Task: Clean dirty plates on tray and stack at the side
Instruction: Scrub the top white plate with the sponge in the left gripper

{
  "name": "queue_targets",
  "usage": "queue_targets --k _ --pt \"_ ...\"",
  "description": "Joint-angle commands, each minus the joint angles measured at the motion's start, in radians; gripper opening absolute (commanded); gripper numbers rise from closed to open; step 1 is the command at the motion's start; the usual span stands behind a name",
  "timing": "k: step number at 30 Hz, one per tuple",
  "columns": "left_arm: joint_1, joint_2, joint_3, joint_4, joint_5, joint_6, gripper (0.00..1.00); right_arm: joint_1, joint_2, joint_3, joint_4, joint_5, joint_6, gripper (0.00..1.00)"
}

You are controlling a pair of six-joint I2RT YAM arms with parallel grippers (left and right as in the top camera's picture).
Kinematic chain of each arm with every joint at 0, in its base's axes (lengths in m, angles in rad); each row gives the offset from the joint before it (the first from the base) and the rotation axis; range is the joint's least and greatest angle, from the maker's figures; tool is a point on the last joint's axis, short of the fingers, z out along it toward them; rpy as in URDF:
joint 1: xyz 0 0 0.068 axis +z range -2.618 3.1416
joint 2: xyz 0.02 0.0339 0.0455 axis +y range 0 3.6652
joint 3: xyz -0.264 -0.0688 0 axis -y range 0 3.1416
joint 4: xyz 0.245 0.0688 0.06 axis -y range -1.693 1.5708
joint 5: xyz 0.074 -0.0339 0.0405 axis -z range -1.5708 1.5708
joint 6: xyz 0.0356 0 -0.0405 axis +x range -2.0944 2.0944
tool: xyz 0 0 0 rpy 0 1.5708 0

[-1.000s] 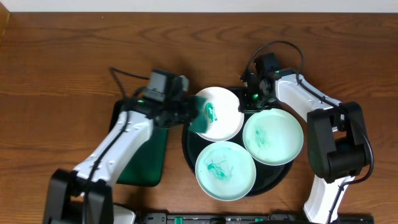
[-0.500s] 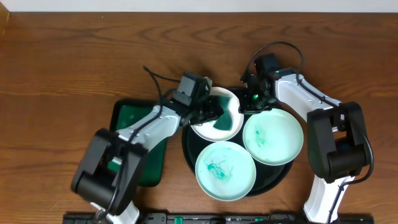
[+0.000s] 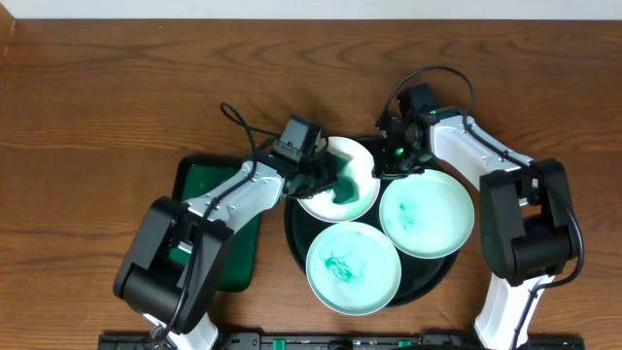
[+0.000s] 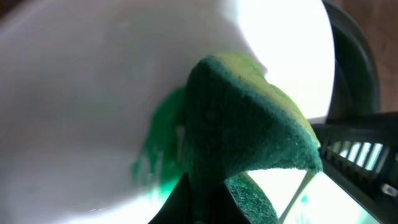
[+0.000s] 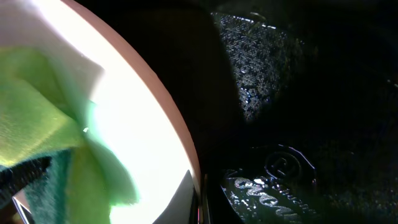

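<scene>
On the wood-grain table (image 3: 117, 87) sits the round black tray (image 3: 295, 231) with all three white plates in it. The back plate (image 3: 356, 156) lies at the tray's far left, its edge reaching over the tray's rim. The right plate (image 3: 426, 214) and the front plate (image 3: 353, 265) lie closer to the robot, all three crowding one another. The left pincer (image 3: 326, 176) is closed on a green sponge (image 3: 340, 183) and presses it onto the middle of the back plate. The left wrist view shows a turquoise smear on the white surface just beside the sponge. The right pincer (image 3: 387, 165) is pressed together at the right edge of the same plate and looks to be pinching its rim. In the right wrist view that rim runs straight down to the fingers, with the tray's dark textured floor beside it. The right plate carries a faint turquoise film, and the front plate has darker turquoise scribbles in its centre. A rectangular green tray (image 3: 236, 255) lies on the table left of the black tray, partly under the left arm.
</scene>
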Motion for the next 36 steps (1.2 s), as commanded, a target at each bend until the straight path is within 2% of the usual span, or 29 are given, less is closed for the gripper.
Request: queue_targets --k 1,13,16,27,36 --pt "0.043 0.024 -0.023 -0.077 -0.185 -0.009 0.08 0.016 0.016 -0.010 -0.014 0.013 0.012 0.01" --pt "0.047 0.017 0.109 -0.380 -0.484 0.014 0.07 0.016 0.016 -0.010 -0.013 0.013 0.015 0.01" --pt "0.047 0.016 0.129 -0.406 -0.494 0.034 0.07 0.016 0.016 -0.010 -0.012 0.013 0.015 0.01" --pt "0.002 0.016 0.131 -0.312 -0.259 0.109 0.07 0.016 0.016 -0.010 -0.008 0.013 0.014 0.01" --pt "-0.072 0.034 0.130 -0.209 -0.138 0.056 0.07 0.016 0.016 -0.010 -0.010 0.013 0.014 0.01"
